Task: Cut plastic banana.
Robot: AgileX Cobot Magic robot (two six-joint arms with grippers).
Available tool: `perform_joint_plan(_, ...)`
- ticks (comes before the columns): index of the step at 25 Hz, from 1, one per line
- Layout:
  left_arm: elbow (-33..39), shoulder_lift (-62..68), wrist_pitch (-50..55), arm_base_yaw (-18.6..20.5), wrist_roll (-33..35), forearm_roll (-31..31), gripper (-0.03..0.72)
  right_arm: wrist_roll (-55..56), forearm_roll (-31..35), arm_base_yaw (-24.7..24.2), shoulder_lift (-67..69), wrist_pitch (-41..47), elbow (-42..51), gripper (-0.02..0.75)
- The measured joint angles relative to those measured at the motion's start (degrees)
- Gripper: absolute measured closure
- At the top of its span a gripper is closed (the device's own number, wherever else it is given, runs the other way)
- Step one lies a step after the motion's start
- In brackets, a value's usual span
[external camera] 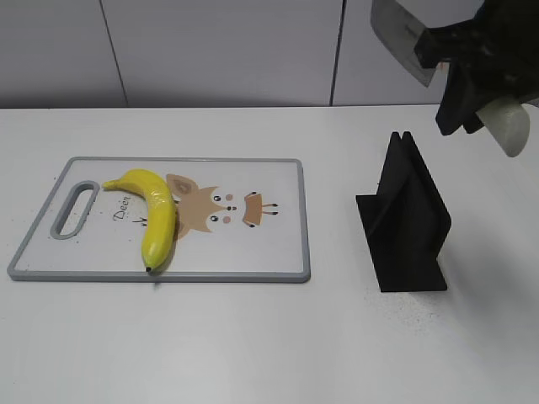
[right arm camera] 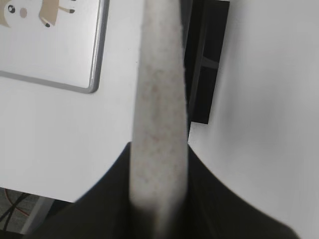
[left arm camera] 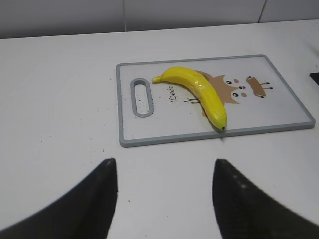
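Note:
The plastic banana (external camera: 154, 215) is glossy yellow with a dark tip and lies on the left half of the grey-rimmed cutting board (external camera: 290, 220). It also shows in the left wrist view (left arm camera: 202, 92) on the board (left arm camera: 294, 110). My left gripper (left arm camera: 164, 172) is open and empty over bare table, short of the board's near edge. My right gripper (external camera: 461, 71) is high at the top right, shut on a knife (external camera: 397, 32) with a grey blade and pale handle. In the right wrist view the handle (right arm camera: 159, 99) runs up between the jaws (right arm camera: 158, 152).
A black knife stand (external camera: 406, 220) stands on the white table right of the board, below my right gripper; it also shows in the right wrist view (right arm camera: 205, 64). The board has a handle slot (external camera: 74, 207) at its left end. A grey wall runs behind.

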Motion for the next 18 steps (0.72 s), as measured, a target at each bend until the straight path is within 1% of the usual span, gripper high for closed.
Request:
perform_joint_plan(3,0.0,0.0,0.0,0.0,0.0,0.0,0.103,-4.8,1.2,0.0,0.0,0.0,0.0,0.554)
perform_joint_plan(10,0.0,0.0,0.0,0.0,0.0,0.0,0.103,-12.0,1.5,0.0,0.0,0.1,0.0,0.554)
perform_joint_plan(15,0.0,0.0,0.0,0.0,0.1,0.0,0.104,-22.6,1.0,0.0,0.0,0.1,0.0,0.554)
perform_joint_plan(18,-0.2,0.9,0.0,0.0,1.3,0.0,0.104,-29.5,0.4,0.0,0.0,0.1,0.0,0.554)
